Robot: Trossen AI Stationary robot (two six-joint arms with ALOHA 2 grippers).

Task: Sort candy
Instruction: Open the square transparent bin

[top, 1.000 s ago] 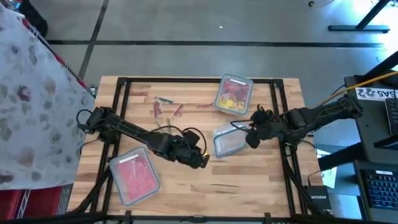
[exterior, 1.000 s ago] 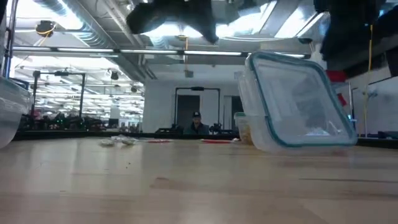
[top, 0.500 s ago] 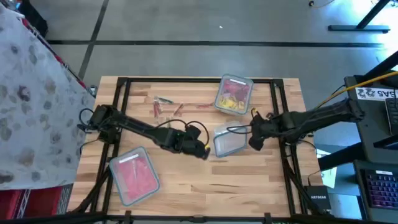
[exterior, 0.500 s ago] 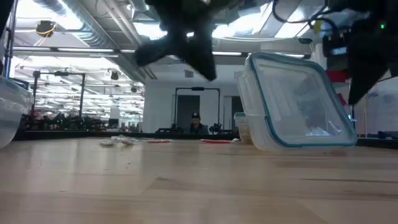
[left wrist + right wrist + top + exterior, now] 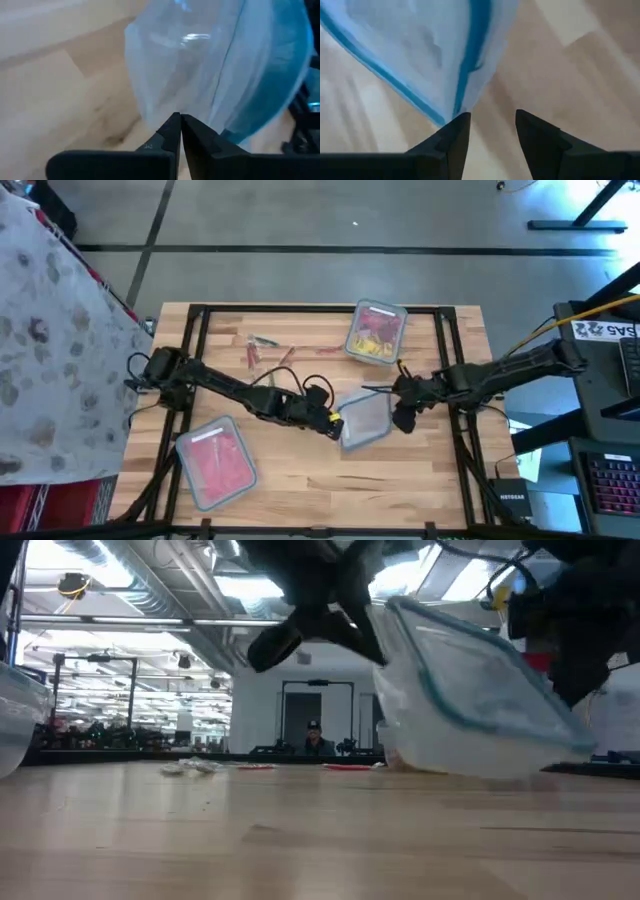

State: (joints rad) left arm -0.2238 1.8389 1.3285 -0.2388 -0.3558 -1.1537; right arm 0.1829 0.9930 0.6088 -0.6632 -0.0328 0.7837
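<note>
At centre frame I have the left gripper, fingers pressed together, holding the clear container by its edge, tilted up off the table; I judge this repositioning before sorting. Loose candy waits at upper left. Right of the container, my right gripper hovers, fingers spread, ready to steady it.

Beyond my wooden surface, a grey concrete floor, a floral cloth alongside, ceiling lights above, and a person seated near a dark doorway.
</note>
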